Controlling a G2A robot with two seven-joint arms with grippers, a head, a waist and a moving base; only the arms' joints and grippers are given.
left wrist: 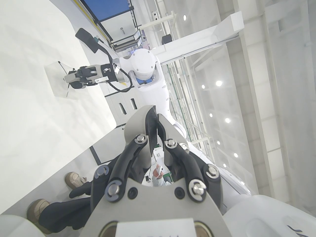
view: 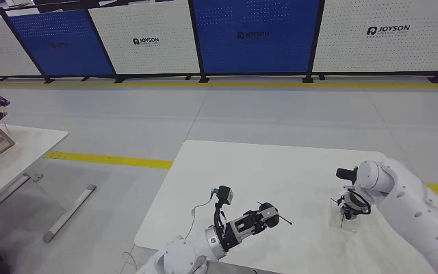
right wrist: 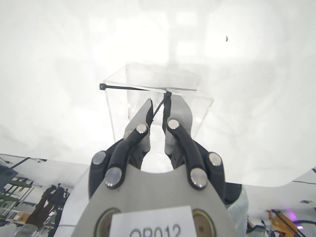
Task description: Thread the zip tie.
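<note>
Right gripper [right wrist: 159,102], jaws closing around thin black plastic zip tie [right wrist: 156,112] just above clear acrylic box [right wrist: 118,109]; left gripper [left wrist: 156,118], jaws pressed together, well apart from it; threading likely pending, needing tail-to-head alignment.

The zip tie [right wrist: 123,88] is black, the table [view: 274,178] plain white.

passing room across table [view: 274,178] middle, clear box [right wrist: 201,110] standing near right edge

Zip tie [right wrist: 128,88] now: thin black plastic, matt. The box [right wrist: 116,114] under it, clear hard plastic, glossy, edges catching light. Counter [right wrist: 49,50] white, smooth, matt. Right tool [right wrist: 160,99] shows brushed grey metal plates, shiny rivets, ribbed black rubbery pads [right wrist: 148,115].
</note>
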